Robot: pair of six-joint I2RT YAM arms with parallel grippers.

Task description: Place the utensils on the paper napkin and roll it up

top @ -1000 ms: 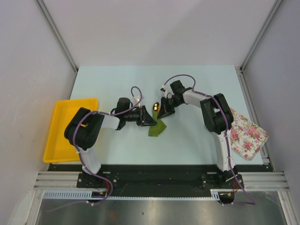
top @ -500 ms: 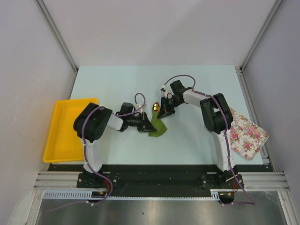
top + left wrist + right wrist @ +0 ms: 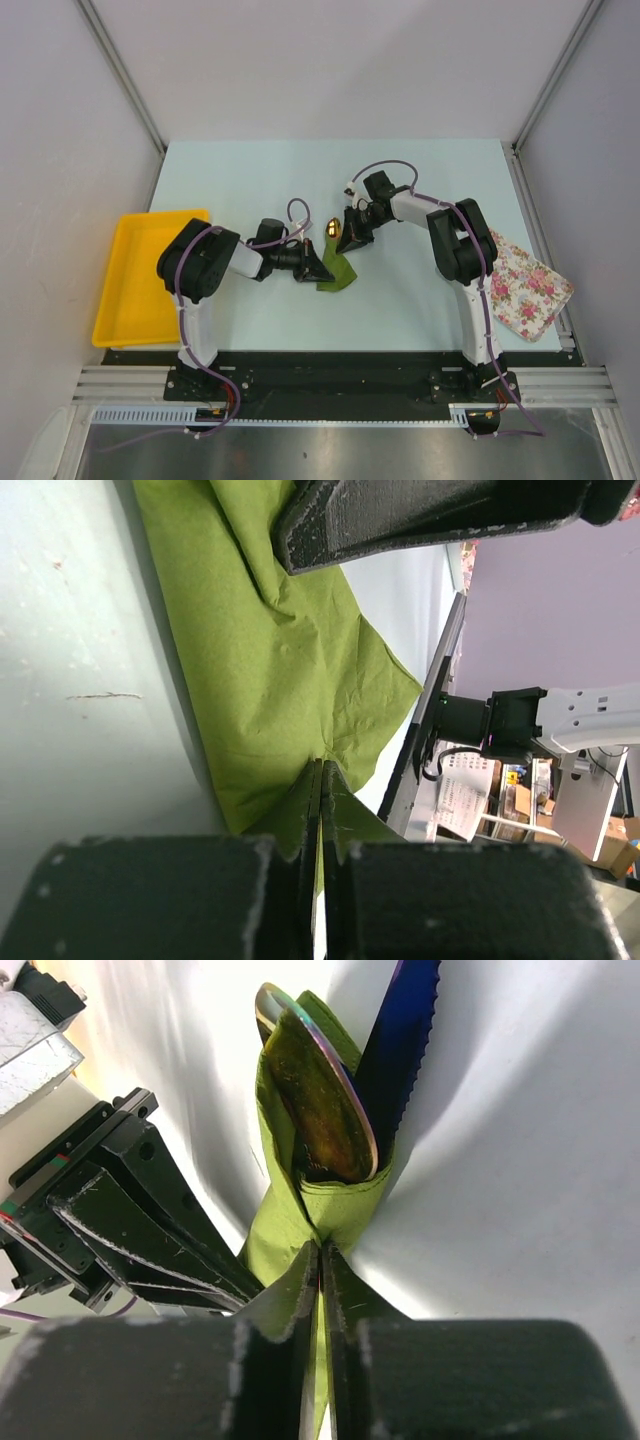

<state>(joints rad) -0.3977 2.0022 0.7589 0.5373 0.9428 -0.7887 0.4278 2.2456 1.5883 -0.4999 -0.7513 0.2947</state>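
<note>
The olive-green paper napkin lies mid-table, partly folded around the utensils. The gold spoon head pokes out of its far end. In the right wrist view the spoon head sits inside the napkin fold, with a dark blue serrated knife beside it. My right gripper is shut on the napkin, as the right wrist view shows. My left gripper is shut on the napkin's near edge, pinching it at the fingertips. Other utensils are hidden.
A yellow tray stands at the table's left edge. A white cloth with pink flowers lies at the right edge. The two grippers are close together over the napkin; the right gripper's finger shows in the left wrist view.
Over the last second my left gripper swung nearer and down onto the napkin's left edge, with its elbow shifting right. The right arm has not moved. My left gripper closed in the last half second.
</note>
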